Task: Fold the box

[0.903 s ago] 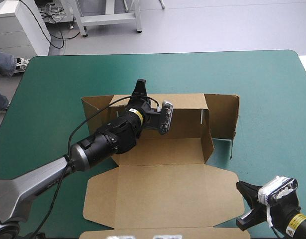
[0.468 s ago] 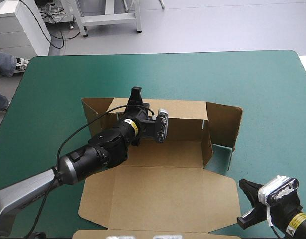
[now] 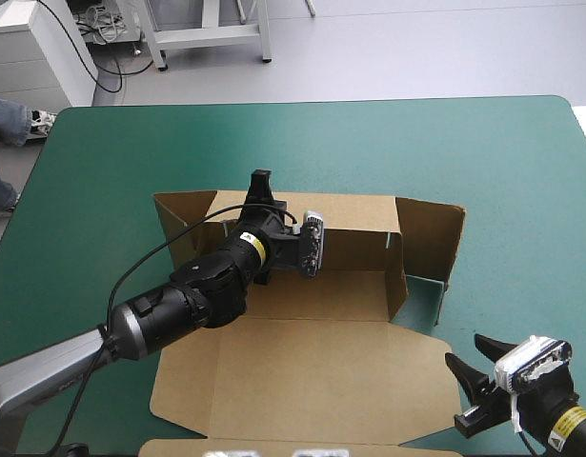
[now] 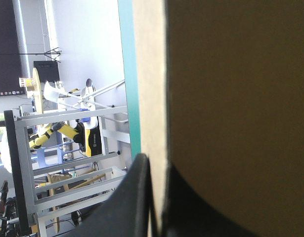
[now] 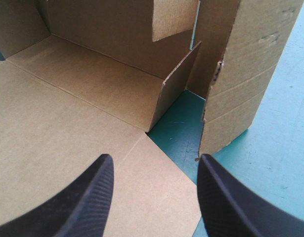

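Note:
The brown box (image 3: 312,371) lies mid-table with its lid flat toward the near edge and its back wall (image 3: 354,228) raised. My left gripper (image 3: 261,186) sits on the top edge of that wall near its left end. In the left wrist view its black fingers (image 4: 154,197) are all but shut with the board edge (image 4: 152,98) between them. My right gripper (image 3: 469,390) hovers at the lid's near right corner. Its fingers (image 5: 155,160) stand apart over the lid, holding nothing. Ahead of them are the box floor (image 5: 92,84) and the upright right side wall (image 5: 240,74).
A short inner flap (image 5: 174,94) stands between the floor and the right side wall, with a patch of teal-green cover (image 5: 179,126) beside it. Bare table (image 3: 369,143) stretches beyond the box and to its right. The table's right edge (image 3: 583,143) is close to my right arm.
The right gripper's fingers have spread apart by the lid's right corner. The left gripper has shifted a little toward the near edge with the back wall, and the whole box slid with it.

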Available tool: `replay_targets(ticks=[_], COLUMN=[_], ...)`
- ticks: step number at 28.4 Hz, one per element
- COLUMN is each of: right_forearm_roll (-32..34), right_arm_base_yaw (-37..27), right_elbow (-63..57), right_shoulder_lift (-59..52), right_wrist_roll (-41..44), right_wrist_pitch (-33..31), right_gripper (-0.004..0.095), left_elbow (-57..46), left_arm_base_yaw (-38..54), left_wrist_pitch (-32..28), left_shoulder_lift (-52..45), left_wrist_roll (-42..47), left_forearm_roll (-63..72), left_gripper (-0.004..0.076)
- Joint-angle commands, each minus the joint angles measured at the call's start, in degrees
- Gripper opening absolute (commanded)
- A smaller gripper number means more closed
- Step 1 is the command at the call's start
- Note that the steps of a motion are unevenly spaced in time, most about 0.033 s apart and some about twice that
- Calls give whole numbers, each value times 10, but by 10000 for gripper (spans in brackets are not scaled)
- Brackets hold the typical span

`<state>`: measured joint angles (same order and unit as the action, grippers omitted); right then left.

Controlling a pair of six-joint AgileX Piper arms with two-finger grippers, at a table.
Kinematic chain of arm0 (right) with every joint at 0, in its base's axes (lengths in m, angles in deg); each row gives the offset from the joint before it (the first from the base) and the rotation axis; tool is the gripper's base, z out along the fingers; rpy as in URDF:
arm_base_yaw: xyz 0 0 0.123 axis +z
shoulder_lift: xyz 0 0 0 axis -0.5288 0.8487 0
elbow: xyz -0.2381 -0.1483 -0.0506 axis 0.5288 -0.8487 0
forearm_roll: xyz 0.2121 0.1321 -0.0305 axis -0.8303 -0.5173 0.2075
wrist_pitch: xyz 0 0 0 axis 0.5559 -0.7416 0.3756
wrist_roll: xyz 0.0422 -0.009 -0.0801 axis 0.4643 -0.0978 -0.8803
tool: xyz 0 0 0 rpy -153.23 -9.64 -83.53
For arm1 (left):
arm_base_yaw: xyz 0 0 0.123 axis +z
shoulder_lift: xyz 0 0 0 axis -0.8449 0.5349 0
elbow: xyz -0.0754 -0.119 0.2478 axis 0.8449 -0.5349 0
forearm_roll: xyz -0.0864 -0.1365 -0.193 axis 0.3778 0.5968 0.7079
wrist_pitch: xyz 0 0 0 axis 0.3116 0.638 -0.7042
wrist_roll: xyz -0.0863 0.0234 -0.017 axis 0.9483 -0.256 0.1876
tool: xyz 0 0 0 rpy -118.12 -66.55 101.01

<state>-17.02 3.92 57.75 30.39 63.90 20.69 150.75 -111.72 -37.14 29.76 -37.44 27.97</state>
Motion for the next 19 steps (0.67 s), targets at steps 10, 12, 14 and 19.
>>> replay_targets(ticks=[10, 12, 14, 19], right_forearm_roll=[0, 1, 20, 119], right_arm_base_yaw=[-1, -1, -1, -1], right_elbow=[37, 61, 95, 202], right_shoulder_lift=[6, 8, 21, 99], right_wrist_roll=[-2, 0, 25, 108], right_wrist_pitch=[30, 20, 8, -51], right_gripper=[529, 529, 530, 530], left_elbow=[10, 10, 10, 10], left_arm_base_yaw=[-7, -7, -7, -7], left_wrist_pitch=[4, 8, 8, 8], left_shoulder_lift=[-18, -18, -18, -18], left_wrist_roll=[28, 28, 25, 27], left_forearm_roll=[20, 20, 20, 20], left_gripper=[-8, -8, -8, -8])
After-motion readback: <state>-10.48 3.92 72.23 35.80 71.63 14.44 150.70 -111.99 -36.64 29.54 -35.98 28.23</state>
